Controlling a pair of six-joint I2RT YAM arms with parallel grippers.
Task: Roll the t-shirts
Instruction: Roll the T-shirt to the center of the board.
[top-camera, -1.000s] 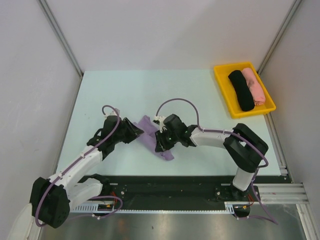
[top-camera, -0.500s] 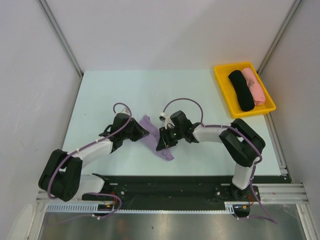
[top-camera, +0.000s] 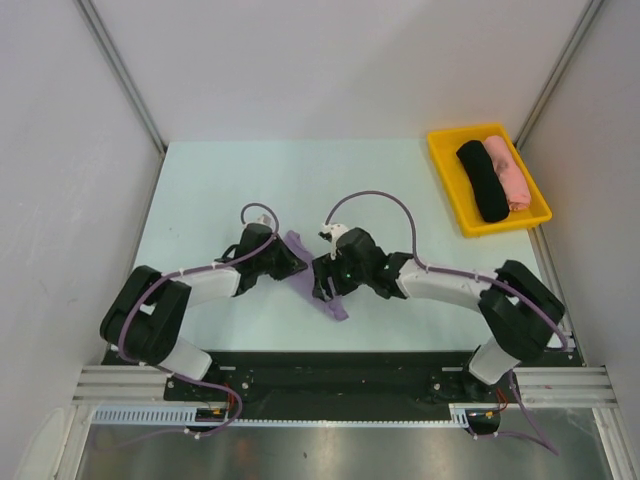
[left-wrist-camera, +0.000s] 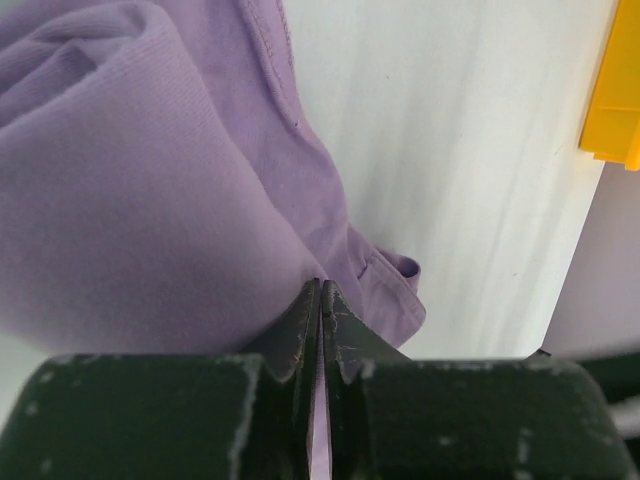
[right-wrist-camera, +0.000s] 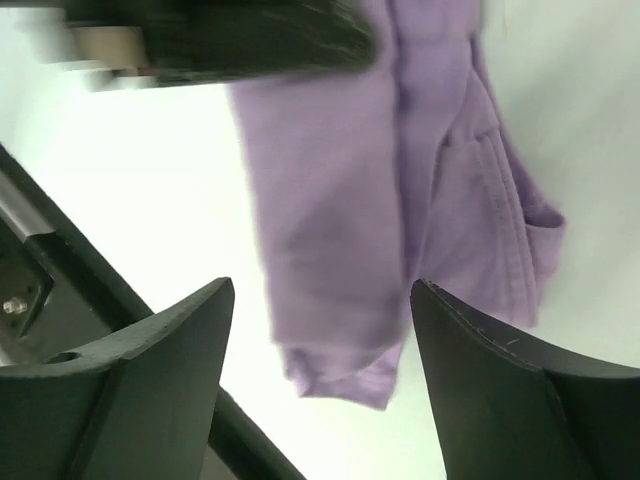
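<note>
Mid-table (top-camera: 250, 180) | left wrist: left tool (left-wrist-camera: 320, 287) pinching t-shirt (left-wrist-camera: 150, 200) | right wrist: right tool (right-wrist-camera: 320, 290) wide

The table (top-camera: 250, 190) has a pale, mint-tinted top that is smooth and plain, and a black rail (top-camera: 330, 362) runs along its near edge. A lavender t-shirt (top-camera: 297, 243) lies on it around the middle, closer to the near edge. It is bunched into a narrow folded strip running from far-left to near-right, and its hems and stitched seams show in the wrist views. A yellow tray (top-camera: 449, 180) sits on the table's far right corner, set at a slant, well apart from the cloth.
</note>
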